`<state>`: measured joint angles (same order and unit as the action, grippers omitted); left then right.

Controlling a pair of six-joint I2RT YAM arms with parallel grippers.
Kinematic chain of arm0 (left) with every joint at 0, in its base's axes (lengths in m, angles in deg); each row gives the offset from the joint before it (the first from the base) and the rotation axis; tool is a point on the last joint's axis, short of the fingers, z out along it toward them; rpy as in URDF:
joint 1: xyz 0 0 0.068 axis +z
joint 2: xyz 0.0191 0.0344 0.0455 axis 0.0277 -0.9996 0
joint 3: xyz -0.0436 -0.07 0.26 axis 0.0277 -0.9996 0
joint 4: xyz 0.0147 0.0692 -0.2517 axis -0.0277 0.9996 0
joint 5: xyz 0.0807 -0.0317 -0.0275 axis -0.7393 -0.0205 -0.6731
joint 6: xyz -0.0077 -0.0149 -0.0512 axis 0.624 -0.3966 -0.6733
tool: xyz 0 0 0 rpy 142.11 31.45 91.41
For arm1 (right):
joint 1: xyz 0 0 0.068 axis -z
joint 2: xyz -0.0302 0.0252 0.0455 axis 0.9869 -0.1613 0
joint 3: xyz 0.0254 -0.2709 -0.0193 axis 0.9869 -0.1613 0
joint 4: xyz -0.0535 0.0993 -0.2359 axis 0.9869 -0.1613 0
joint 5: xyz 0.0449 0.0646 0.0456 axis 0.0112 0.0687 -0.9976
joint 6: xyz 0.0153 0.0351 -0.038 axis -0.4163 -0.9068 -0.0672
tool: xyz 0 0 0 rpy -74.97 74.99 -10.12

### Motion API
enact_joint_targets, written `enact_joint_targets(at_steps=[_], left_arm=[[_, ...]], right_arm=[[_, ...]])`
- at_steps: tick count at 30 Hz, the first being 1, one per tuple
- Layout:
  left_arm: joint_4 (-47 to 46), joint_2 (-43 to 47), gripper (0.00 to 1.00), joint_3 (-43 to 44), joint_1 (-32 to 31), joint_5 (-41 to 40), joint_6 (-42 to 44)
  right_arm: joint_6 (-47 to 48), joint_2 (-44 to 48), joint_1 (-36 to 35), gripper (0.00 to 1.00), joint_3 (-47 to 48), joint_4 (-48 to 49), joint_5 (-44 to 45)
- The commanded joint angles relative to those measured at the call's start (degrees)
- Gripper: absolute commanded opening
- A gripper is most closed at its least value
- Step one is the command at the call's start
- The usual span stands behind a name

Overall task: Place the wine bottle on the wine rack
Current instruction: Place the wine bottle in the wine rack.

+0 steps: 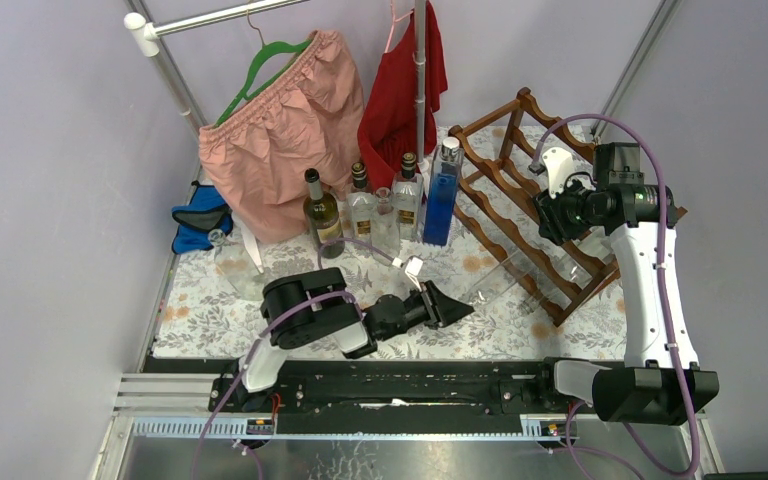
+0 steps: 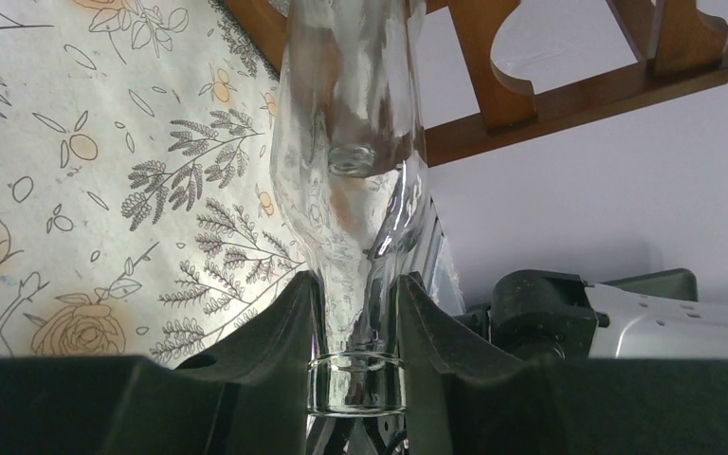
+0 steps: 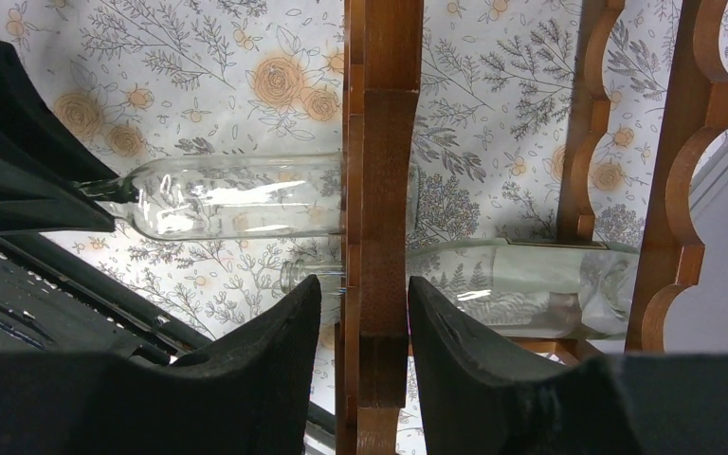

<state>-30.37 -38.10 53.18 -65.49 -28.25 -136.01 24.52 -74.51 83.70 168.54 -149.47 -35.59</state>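
Left gripper (image 1: 457, 305) (image 2: 355, 318) was closed on the neck of the clear glass wine bottle (image 1: 495, 280) (image 2: 351, 114), fingers pressed to the glass just beyond the lip ring. The bottle lay roughly level and low over the floral-covered worktop (image 1: 200, 320). Its base pointed at the near lower end of the wine rack (image 1: 495, 113) (image 2: 569, 100).

In the right wrist view the wine bottle (image 3: 237, 194) ran sideways and passed behind a scalloped rail (image 3: 379, 142). I could not tell whether it rested in a cradle.

Right gripper (image 1: 550, 215) (image 3: 362, 322) sat astride that rail, up at the far side of the rack. One finger lay against the wood and a narrow gap showed at the other, so the jaws were loose around the rail, not clamped.

A second clear bottle (image 3: 531, 284) lay crosswise just below the first, its neck poking out beside the rail.

At the back of the worktop a row of upright bottles stood just left of the rack:
- a dark green bottle (image 1: 323, 212)
- a blue bottle (image 1: 441, 195)
- some clear ones between them

Behind them a pink garment (image 1: 280, 130) and a red garment (image 1: 400, 90) hung from a rail.
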Motion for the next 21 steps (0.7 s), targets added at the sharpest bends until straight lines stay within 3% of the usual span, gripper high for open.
enact_joint_targets(at_steps=[1,21], left_arm=[[-9.35,-1.63,0.00,4.08,0.68,-1.58,-0.95],[-7.32,-13.82,0.00,20.45,4.48,6.35,-3.04]], right_arm=[[0.37,1.07,-0.35,0.46,0.99,-0.01,-1.33],[0.38,1.05,-0.35,0.48,1.90,-0.48,-1.74]])
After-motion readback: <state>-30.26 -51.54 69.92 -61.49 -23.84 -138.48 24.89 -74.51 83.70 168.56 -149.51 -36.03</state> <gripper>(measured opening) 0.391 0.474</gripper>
